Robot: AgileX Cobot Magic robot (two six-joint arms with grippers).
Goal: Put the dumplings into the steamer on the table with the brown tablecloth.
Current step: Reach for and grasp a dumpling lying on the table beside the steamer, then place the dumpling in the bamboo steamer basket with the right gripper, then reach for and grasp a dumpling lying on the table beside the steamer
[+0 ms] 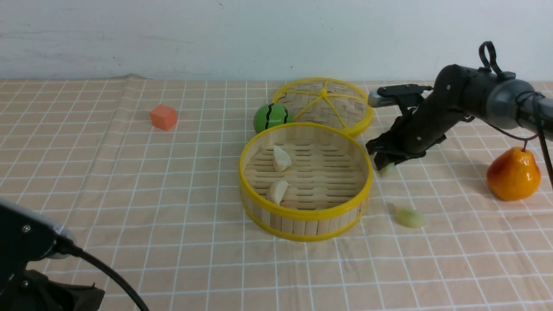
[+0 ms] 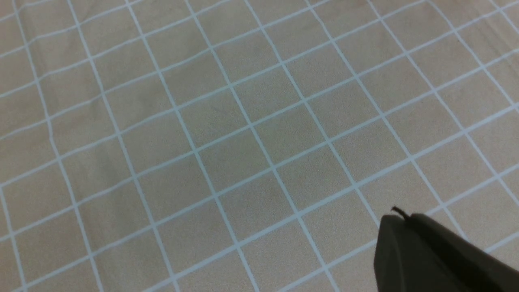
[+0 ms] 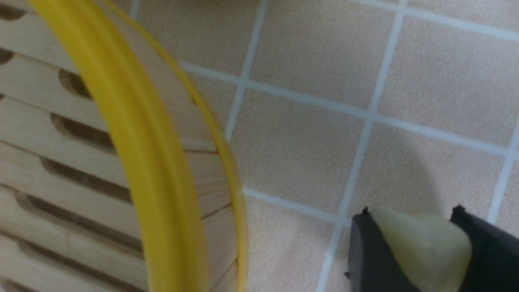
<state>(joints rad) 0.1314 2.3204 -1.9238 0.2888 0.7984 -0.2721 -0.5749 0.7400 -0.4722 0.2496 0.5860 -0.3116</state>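
Green dumpling (image 3: pixel 427 247) within right hand (image 3: pixel 412 211)

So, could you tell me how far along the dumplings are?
Two white dumplings already lie in the steamer. One green dumpling is between the right gripper's fingers. Another green one is left on the tablecloth.

The right arm (image 1: pixel 453 93) slants downward, its jaws parted.

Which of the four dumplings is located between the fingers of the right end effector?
The pale green dumpling beside the steamer; the other green one lies nearer the robot, and both white ones are inside the steamer.
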